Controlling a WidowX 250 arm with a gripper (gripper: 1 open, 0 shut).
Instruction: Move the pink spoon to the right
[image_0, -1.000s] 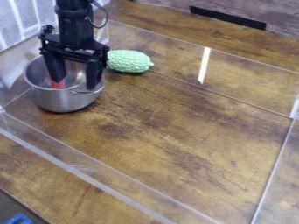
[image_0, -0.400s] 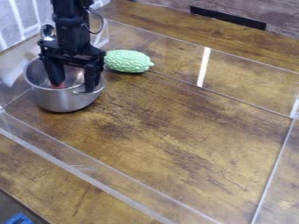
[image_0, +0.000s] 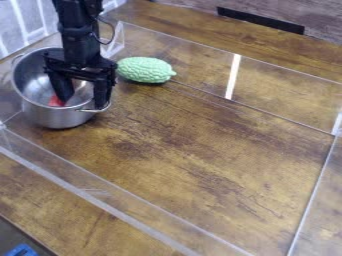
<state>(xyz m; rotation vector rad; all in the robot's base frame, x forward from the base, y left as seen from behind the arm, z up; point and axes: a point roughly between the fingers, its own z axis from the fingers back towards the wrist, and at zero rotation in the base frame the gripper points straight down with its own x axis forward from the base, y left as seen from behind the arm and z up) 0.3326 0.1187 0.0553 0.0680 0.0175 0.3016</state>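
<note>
the round steel pot (image_0: 51, 95) stands on the wooden surface (image_0: 201, 150) near its far left corner, close to the left edge. inside the pot, toward its left side, lies the pink spoon with the plastic handle (image_0: 58, 99). the black hand (image_0: 78, 93) hangs over the pot's right half, its left finger reaching down inside the rim and its right one outside, right of the spoon. the bumpy green vegetable (image_0: 146, 70) lies on the surface just right of the pot, slightly farther back, apart from it.
</note>
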